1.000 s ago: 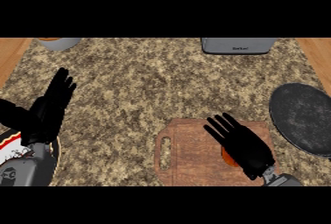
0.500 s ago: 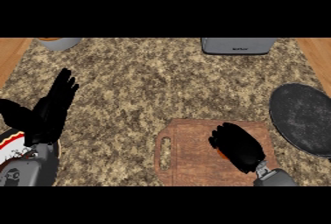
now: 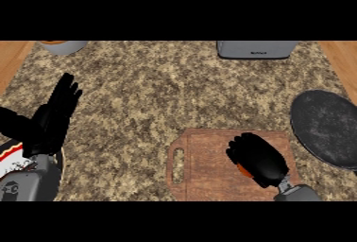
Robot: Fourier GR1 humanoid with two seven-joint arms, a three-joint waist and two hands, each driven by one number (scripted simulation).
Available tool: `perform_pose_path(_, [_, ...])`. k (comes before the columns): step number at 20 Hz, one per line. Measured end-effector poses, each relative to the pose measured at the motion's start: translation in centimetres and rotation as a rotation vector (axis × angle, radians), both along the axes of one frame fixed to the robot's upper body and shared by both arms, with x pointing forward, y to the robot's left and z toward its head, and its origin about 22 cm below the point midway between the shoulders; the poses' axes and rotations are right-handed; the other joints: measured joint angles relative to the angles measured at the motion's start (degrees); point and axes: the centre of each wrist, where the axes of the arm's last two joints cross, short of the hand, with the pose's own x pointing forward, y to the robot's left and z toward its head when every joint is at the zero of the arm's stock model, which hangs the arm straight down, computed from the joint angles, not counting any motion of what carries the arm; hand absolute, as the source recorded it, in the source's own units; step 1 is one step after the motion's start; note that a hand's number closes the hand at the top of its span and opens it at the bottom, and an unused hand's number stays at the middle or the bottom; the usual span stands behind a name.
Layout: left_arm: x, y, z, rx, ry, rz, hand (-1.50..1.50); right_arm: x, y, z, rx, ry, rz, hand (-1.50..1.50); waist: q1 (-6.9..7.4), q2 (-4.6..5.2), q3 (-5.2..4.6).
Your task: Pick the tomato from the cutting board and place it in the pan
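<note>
Curling over the tomato, right robot hand covers the cutting board.

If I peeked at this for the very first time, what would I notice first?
Probably the black right hand, curled over a bit of red tomato on the brown cutting board near the bottom middle. Next, the big dark round pan at the right edge of the speckled counter. Then the left hand, open with fingers up, resting at the left.
</note>
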Motion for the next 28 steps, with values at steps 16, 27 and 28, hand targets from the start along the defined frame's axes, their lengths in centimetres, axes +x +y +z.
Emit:
perform_pose_path(16, [-0.5, 0.3, -0.6, 0.000, 0.017, 0.021, 0.00, -8.4, 0.2, 10.3, 0.224, -0.223, -0.511, 1.50, -1.20, -0.16, 0.06])
perform_pose_path(27, [-0.4, -0.2, -1.0, -0.004, 0.009, -0.001, 0.00, -8.9, -1.4, 16.8, 0.324, -0.335, -0.664, 1.50, -0.07, 0.20, 0.12])
perform_pose_path(28, [-0.4, -0.3, -0.9, -0.006, 0.008, -0.002, 0.00, -8.3, -2.1, 17.1, 0.336, -0.341, -0.682, 1.50, -0.01, 0.23, 0.12])
